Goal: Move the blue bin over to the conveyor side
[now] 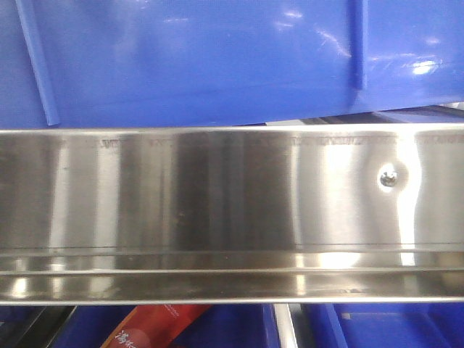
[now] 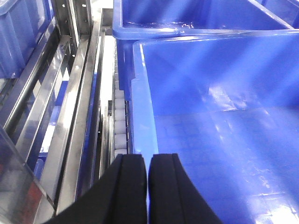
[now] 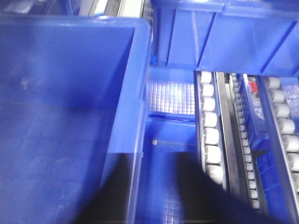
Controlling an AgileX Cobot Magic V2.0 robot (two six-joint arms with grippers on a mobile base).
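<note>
The blue bin (image 1: 217,58) fills the top of the front view, above a steel rail. In the left wrist view its glossy inside (image 2: 219,140) spreads to the right. My left gripper (image 2: 148,161) is shut on the bin's left wall rim, and a thin strip of blue shows between the black fingers (image 2: 131,186). In the right wrist view the bin (image 3: 60,116) takes up the left half. My right gripper (image 3: 151,157) is open, with one dark blurred finger on each side of the bin's right wall. The conveyor is in view on the right.
A brushed-steel rail (image 1: 217,203) with a screw (image 1: 389,176) crosses the front view, with other blue bins and a red item (image 1: 156,326) below it. White rollers (image 2: 120,126) (image 3: 210,126) run beside the bin. Another blue bin (image 2: 196,18) stands behind, and one (image 3: 173,140) sits lower on the right.
</note>
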